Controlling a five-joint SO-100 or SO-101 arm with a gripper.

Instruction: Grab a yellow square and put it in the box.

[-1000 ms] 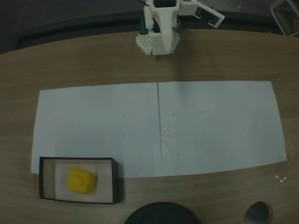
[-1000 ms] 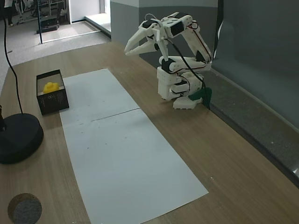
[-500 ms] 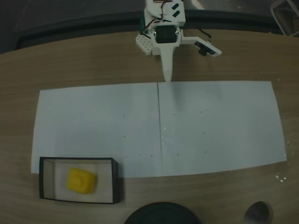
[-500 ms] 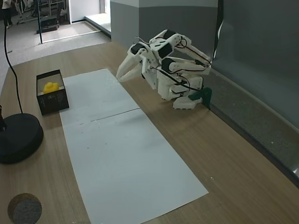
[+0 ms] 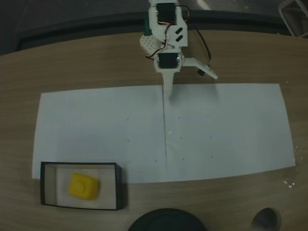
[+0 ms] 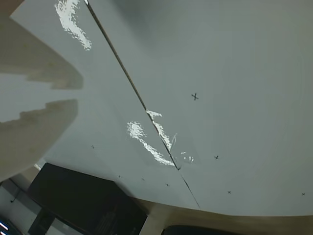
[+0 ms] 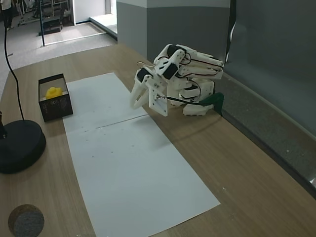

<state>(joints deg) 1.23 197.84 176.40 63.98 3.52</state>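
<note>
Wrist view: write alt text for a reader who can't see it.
Two pale gripper fingers enter from the left, slightly apart and empty, above white paper with a dark seam line and small pen crosses. At the bottom left is the dark wall of the box, and a strip of wooden table shows beyond the paper's edge.

Both fixed views were dim, one darkening toward its corners, with the desk (image 5: pixel 96 62) edge bowed by lens distortion. In the wrist view, white glare streaked the paper sheets (image 6: pixel 220 73), and the end effector (image 6: pixel 36 103) fingers (image 6: pixel 29 132) were blurred and out of focus. Brighter daylight filled the far room in a fixed view, and the arm (image 7: pixel 173 74) cast a soft shadow.
</note>
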